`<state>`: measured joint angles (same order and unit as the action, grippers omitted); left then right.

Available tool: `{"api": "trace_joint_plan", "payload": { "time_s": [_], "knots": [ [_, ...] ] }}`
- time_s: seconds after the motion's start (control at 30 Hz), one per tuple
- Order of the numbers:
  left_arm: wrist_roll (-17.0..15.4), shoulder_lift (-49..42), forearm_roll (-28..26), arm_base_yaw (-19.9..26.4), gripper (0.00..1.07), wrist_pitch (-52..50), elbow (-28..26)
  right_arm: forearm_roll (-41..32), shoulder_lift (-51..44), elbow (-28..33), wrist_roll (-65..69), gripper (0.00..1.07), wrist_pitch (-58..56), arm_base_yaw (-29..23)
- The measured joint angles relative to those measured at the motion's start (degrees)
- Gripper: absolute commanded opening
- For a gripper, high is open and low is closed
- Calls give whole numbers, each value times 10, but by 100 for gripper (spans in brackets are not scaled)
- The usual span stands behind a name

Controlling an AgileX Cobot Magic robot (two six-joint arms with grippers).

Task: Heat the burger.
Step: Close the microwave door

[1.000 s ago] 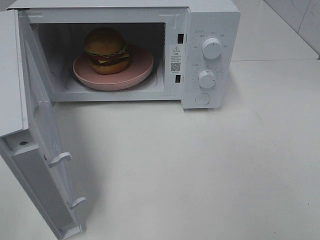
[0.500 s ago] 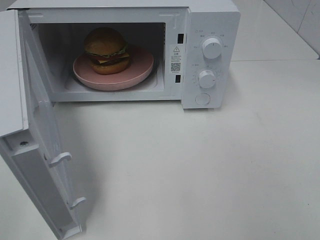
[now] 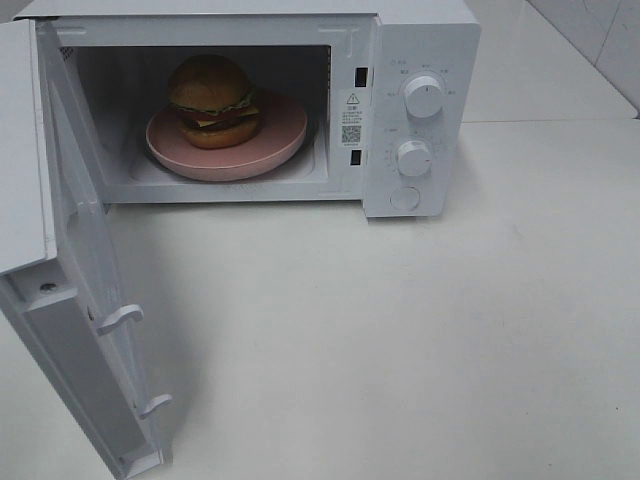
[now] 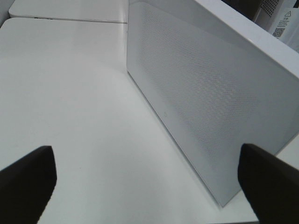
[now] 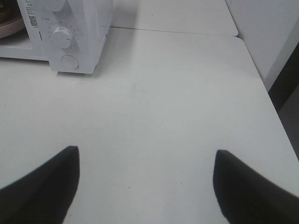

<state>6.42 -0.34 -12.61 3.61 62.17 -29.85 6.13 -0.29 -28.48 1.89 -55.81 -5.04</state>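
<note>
You'll find no change over the last second from the high camera: nothing has moved, neither the burger [image 3: 210,98] on its plate [image 3: 286,130] nor the microwave door [image 3: 92,290].

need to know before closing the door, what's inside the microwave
The burger sits on a round pink plate in the microwave's open cavity. The plate hides the floor beneath it, and the burger hides part of the back wall.

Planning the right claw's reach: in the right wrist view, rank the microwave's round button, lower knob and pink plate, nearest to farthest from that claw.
1. Round button, bottom of the control panel.
2. Lower knob, just above it.
3. Pink plate, inside the microwave, past the panel.
</note>
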Motion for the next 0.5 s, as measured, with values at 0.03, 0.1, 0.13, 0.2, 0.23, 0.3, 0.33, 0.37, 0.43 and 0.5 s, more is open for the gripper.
{"api": "trace_joint_plan", "payload": {
  "time_s": [0.03,0.1,0.13,0.2,0.23,0.3,0.33,0.37,0.43,0.5],
  "knots": [
    [0,0,0,0,98,0,0,0,0,0,0,74,0,0],
    [0,0,0,0,98,0,0,0,0,0,0,74,0,0],
    [0,0,0,0,98,0,0,0,0,0,0,74,0,0],
    [0,0,0,0,98,0,0,0,0,0,0,74,0,0],
    [0,0,0,0,98,0,0,0,0,0,0,74,0,0],
    [0,0,0,0,98,0,0,0,0,0,0,74,0,0],
    [0,0,0,0,98,0,0,-1,0,0,0,74,0,0],
    [0,0,0,0,98,0,0,-1,0,0,0,74,0,0],
    [0,0,0,0,98,0,0,-1,0,0,0,74,0,0],
    [0,0,0,0,98,0,0,-1,0,0,0,74,0,0]
  ]
}}
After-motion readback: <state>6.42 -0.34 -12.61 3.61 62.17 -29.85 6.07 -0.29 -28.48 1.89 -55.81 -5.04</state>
